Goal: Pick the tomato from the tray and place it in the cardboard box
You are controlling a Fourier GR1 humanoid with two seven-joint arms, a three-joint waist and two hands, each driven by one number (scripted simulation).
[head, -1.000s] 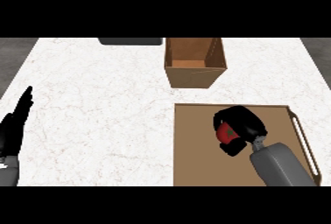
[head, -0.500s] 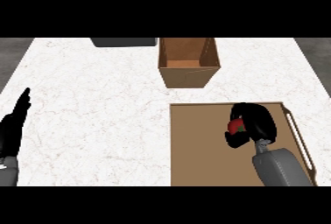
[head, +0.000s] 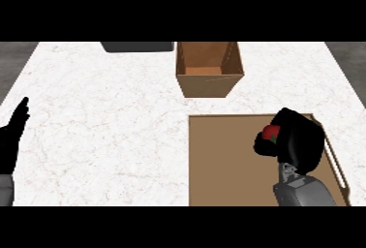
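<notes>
- Currently my right black hand (head: 300,141) is curled round the small round red tomato (head: 271,131). Only a red patch peeps out at the hand's left side, and my palm hides the rest.
- Hand and tomato are over the far right part of the flat brown wooden tray (head: 221,164), which lies at the near right corner of the white marbled bench (head: 107,106). I cannot tell whether the tomato touches the tray's floor or hangs just above it.
- As I judge it, the step in hand is the pick: the grasp is made and the carry is not yet begun.
- The open-topped brown cardboard box (head: 208,72) stands upright by the bench's far edge, just beyond the tray's far left corner. A strip of bench shows between them.
- Next I must raise the tomato above the tray's rim and the box's near wall. Then I carry it toward the far edge and somewhat left, and uncurl only once it is above the box's mouth.
- That mouth looks narrow beside my hand, so centring matters, and a knock might shove the box.
- My left black hand (head: 13,140) rests open, fingers up, at the bench's left edge, well apart.
- A dark grey flat object (head: 136,46) lies at the far edge, left of the box and off my path.
</notes>
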